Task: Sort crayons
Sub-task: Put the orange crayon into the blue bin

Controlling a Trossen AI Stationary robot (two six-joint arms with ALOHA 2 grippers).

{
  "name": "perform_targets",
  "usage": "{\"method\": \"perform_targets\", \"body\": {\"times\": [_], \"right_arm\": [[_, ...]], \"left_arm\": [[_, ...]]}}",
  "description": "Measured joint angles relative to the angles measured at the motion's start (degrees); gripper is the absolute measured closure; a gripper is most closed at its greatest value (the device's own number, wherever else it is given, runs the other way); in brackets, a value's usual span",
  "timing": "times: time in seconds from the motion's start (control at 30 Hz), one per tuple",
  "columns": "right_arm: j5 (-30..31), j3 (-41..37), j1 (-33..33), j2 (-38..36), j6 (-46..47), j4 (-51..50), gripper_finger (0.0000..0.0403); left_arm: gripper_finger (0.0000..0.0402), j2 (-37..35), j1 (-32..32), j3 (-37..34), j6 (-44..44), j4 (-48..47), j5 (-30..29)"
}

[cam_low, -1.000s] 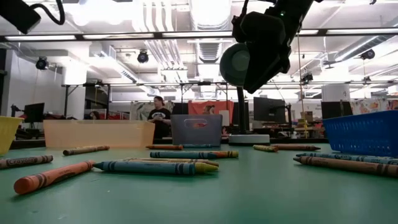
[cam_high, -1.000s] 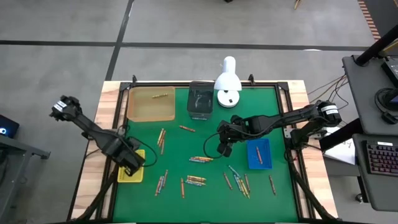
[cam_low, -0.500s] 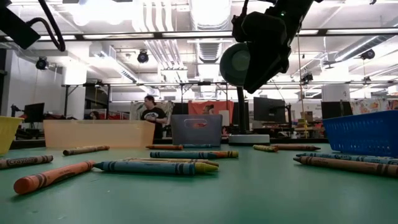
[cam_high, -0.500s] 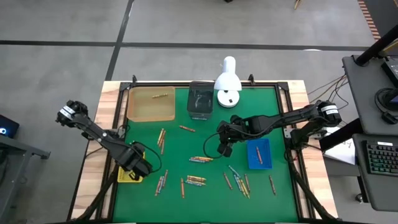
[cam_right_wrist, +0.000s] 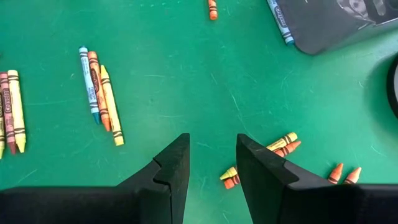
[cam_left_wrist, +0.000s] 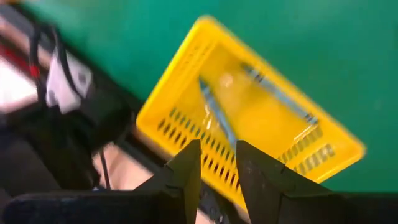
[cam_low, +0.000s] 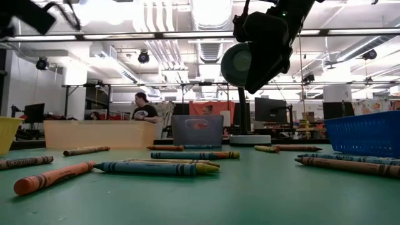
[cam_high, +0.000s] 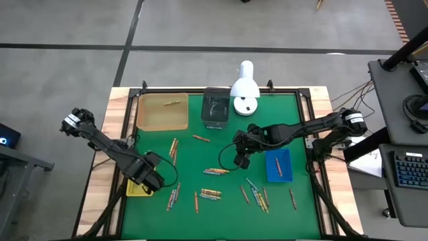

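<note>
Crayons [cam_high: 216, 171], thin paper-wrapped wax sticks, lay scattered flat across the green table mat [cam_high: 200, 154], long axes variously oriented. Only the left wrist view showed two crayons [cam_left_wrist: 217, 115] inside the yellow perforated plastic basket [cam_left_wrist: 186, 134], lying roughly parallel. The left gripper [cam_left_wrist: 217, 163] hung above it, fingers parted and empty. The right gripper [cam_right_wrist: 212, 163] stood released over mid-table.

Crayon [cam_low: 24, 162] wrappers carry printed lettering in the low view, "Crayola" readable on the one at far left. No other text, brand, number or sign legible in any view.
</note>
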Motion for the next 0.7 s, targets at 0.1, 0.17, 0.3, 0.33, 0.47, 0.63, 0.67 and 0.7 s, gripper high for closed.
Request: {"method": "perform_targets", "body": {"times": [0.1, 0.17, 0.3, 0.33, 0.47, 0.63, 0.67, 0.7], "right_arm": [[0.0, 0.0, 0.0, 0.0, 0.0, 0.0, 0.0284], [0.0, 0.0, 0.0, 0.0, 0.0, 0.2, 0.0284], [0.0, 0.0, 0.0, 0.0, 0.3, 0.9, 0.0284], [0.0, 0.0, 0.0, 0.0, 0.4, 1.4, 0.0284], [0.0, 0.0, 0.0, 0.0, 0.5, 4.4, 0.0284], [0.0, 0.0, 0.0, 0.0, 0.5, 11.4, 0.0284], [0.0, 0.0, 0.0, 0.0, 0.3, 12.8, 0.0284], [0.0, 0.0, 0.0, 0.0, 0.0, 13.9, 0.0284]], "left_arm": [[0.0318, 0.0, 0.0, 2.3, 3.5, 1.4, -6.0], [0.0318, 0.0, 0.0, 4.2, 7.1, 2.9, -10.6], [0.0318, 0.0, 0.0, 8.4, 15.5, 5.7, -19.9], [0.0318, 0.0, 0.0, 9.5, 17.7, 6.2, -22.1], [0.0318, 0.0, 0.0, 13.1, 26.2, 8.2, -29.7], [0.0318, -0.7, 0.0, 14.5, 35.8, 11.7, -36.8], [0.0318, -0.9, 0.0, 14.4, 37.4, 12.7, -37.8], [0.0318, -1.3, 0.1, 14.0, 38.9, 14.0, -38.3]]}}
